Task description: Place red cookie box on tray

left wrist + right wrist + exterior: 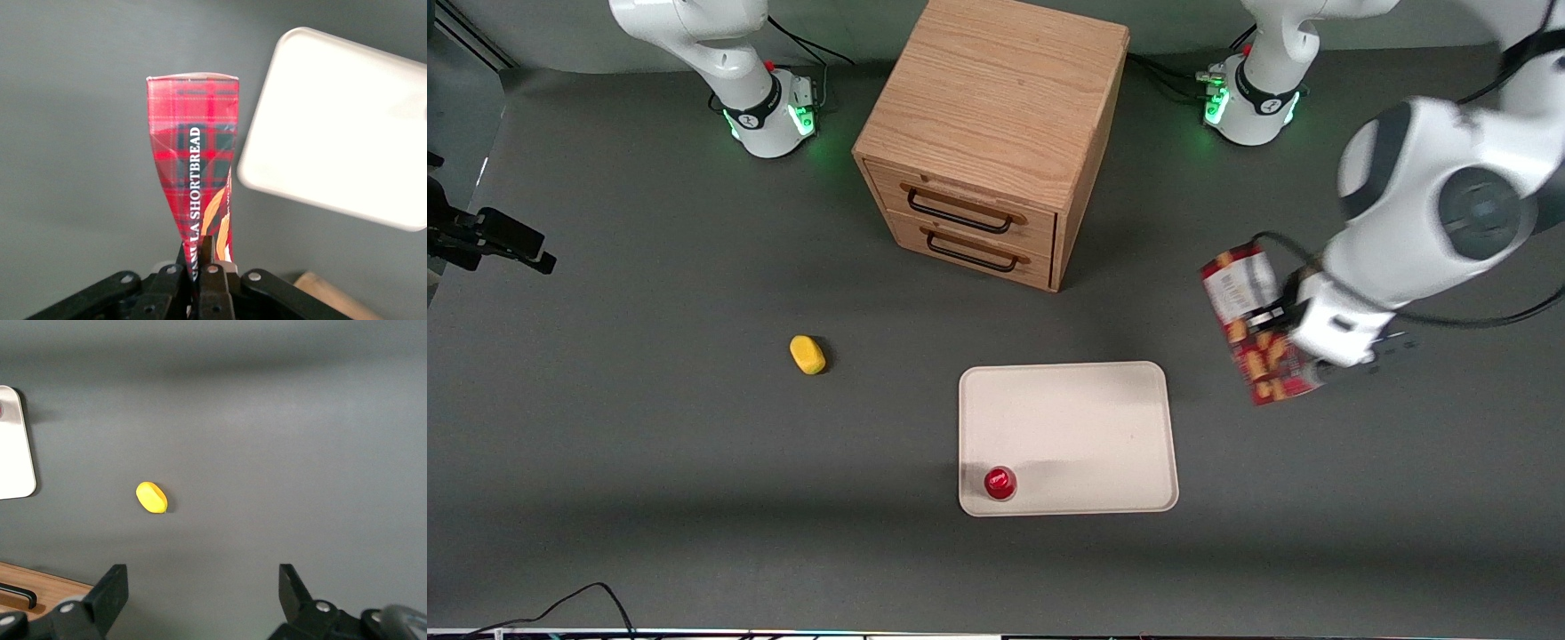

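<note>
Nearest the front camera you have a small round red-capped object, standing on the near corner of the cream-white tray, the corner toward the parked arm's end. The tray itself lies flat on the dark grey table, rectangular with rounded corners and a low rim, its remaining surface bare. Toward the working arm's end of the table, beside the tray and apart from it, you will find the red cookie box, a long narrow tartan carton with a white label at its farther end and tan cookie pictures along its nearer part; it hangs tilted, clear of the tray. The left gripper is clenched on this box at about its middle, with the arm reaching in from the working end. In the left wrist view the box extends away from the gripper, its sides pinched inward between the black fingers, lettering reading "SHORTBREAD" along its length, and the tray lies just beside it. Farther from the camera stands a wooden two-drawer cabinet with dark handles. Toward the parked arm's end lies a small yellow oval object, well apart from the tray.
</note>
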Available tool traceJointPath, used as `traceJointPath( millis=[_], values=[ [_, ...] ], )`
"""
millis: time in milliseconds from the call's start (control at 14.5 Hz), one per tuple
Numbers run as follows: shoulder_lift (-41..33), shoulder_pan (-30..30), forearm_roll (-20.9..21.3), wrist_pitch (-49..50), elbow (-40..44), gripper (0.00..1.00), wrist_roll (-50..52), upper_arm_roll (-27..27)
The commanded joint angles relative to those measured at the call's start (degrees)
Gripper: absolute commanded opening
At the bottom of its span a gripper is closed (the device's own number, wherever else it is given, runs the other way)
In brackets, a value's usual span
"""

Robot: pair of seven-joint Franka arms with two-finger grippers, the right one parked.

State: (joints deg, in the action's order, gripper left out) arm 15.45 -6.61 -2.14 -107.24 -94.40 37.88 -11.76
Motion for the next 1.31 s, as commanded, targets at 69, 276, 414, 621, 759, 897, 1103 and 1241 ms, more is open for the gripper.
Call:
traceJointPath(
  millis=[69, 276, 414, 621, 759, 897, 1103, 1241],
  values=[
    [10.37, -3.32, 3.97, -10.94, 5.18, 0.0, 12.55, -2.12],
    [16.43, -4.99, 7.49, -21.31, 5.1, 0.0, 14.85, -2.74],
    [19.69, -5.17, 10.12, -25.98, 4.93, 0.0, 14.85, -2.74],
    [22.34, -5.26, 12.77, -29.24, 4.4, 0.0, 14.85, -2.65],
    [23.48, -5.26, 13.04, -31.96, 3.35, 0.0, 14.85, -2.65],
    [24.27, -5.26, 13.04, -32.94, 2.91, 0.0, 14.85, -2.65],
    [24.8, -5.26, 13.04, -34.52, 2.29, 0.11, 14.85, -2.56],
    [24.89, -4.99, 13.04, -34.35, 2.38, 0.86, 14.77, -2.48]
  ],
)
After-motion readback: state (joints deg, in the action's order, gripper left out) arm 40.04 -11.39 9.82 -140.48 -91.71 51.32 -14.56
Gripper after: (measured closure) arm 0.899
